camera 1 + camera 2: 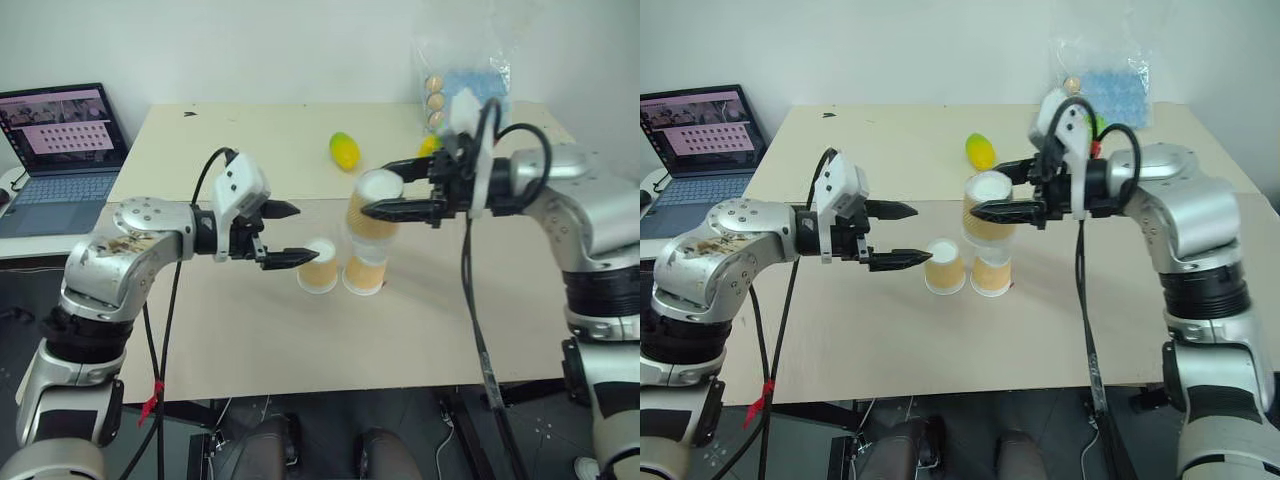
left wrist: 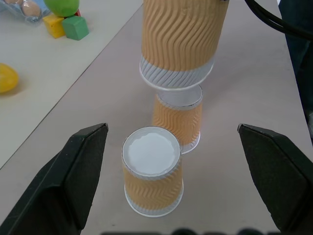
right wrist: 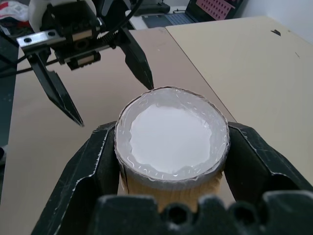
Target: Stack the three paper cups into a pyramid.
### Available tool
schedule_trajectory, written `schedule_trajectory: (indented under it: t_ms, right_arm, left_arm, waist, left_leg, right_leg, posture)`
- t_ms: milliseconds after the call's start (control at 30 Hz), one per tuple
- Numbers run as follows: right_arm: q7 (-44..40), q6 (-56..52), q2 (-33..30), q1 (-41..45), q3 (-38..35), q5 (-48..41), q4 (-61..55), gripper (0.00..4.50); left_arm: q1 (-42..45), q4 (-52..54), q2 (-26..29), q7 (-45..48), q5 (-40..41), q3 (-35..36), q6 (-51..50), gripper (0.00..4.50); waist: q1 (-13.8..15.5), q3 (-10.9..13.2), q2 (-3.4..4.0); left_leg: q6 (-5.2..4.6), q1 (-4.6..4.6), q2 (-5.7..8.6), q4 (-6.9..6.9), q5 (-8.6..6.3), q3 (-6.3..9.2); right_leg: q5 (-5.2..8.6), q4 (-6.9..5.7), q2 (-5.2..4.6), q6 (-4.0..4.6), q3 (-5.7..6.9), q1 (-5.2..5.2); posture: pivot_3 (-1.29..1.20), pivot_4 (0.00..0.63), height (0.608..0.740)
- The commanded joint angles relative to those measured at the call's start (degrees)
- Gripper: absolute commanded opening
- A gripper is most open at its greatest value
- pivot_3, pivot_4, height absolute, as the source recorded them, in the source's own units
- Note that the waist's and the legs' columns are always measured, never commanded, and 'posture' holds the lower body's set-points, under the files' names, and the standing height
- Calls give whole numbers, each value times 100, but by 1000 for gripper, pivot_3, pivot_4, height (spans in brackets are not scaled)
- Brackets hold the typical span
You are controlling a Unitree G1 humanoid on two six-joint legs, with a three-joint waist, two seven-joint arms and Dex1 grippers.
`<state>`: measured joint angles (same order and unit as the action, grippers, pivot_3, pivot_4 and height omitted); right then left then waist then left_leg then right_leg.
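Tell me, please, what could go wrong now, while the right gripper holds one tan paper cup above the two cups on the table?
1. The held tan ribbed paper cup, upside down in the right gripper, hangs mostly over one standing cup, not the gap beside the other cup; released here, it may tip.
2. The open left gripper is close to the lower cups and might knock them.

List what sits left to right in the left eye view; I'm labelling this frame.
Laptop → left hand → left cup → mango → right hand → egg bag.
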<state>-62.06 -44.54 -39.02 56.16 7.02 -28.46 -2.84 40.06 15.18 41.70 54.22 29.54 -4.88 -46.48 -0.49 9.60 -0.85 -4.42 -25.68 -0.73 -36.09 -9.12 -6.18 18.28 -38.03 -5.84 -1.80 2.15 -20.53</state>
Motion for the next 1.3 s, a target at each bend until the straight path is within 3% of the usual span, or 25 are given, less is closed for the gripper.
schedule_trajectory:
  t_ms: [33, 500, 1133, 1167, 1300]
  right_arm:
    - [42, -59, 131, 197, -133, -120, -67, 2723]
    - [93, 106, 610, -99, -260, -73, 544, 2723]
    - [20, 398, 736, -321, -263, -5, 850, 2723]
    - [30, 428, 743, -326, -264, 5, 853, 3214]
    - [20, 549, 734, -337, -239, 57, 837, 4440]
  left_arm:
    - [-25, 267, -5, -92, 30, 169, 105, 4500]
    - [-117, 361, 21, -178, 31, 174, 90, 4500]
    - [-85, 403, 99, -166, 94, 226, 1, 4500]
    - [-85, 400, 101, -166, 88, 222, 7, 4500]
    - [-53, 373, 89, -175, 80, 214, 10, 4500]
  waist:
    - [16, 0, 0]
    - [-11, 0, 0]
    - [-16, 0, 0]
    - [-16, 0, 0]
    - [-16, 0, 0]
  left_leg:
    - [0, 0, 1, 0, 0, 0]
    - [11, 0, 2, 2, 7, -9]
    - [14, 0, 2, 4, 6, -10]
    - [14, 0, 2, 4, 6, -10]
    - [15, 0, 2, 4, 5, -10]
  right_leg:
    - [0, 1, -1, 0, 0, 0]
    - [0, -2, 4, -1, -2, -5]
    - [0, -1, 5, -1, -3, -7]
    - [-1, -1, 5, -1, -4, -7]
    - [-1, -2, 5, -1, -4, -8]
  posture:
    - [0, 150, 740]
    - [0, 150, 740]
    - [0, 150, 740]
    - [0, 150, 740]
    - [0, 150, 740]
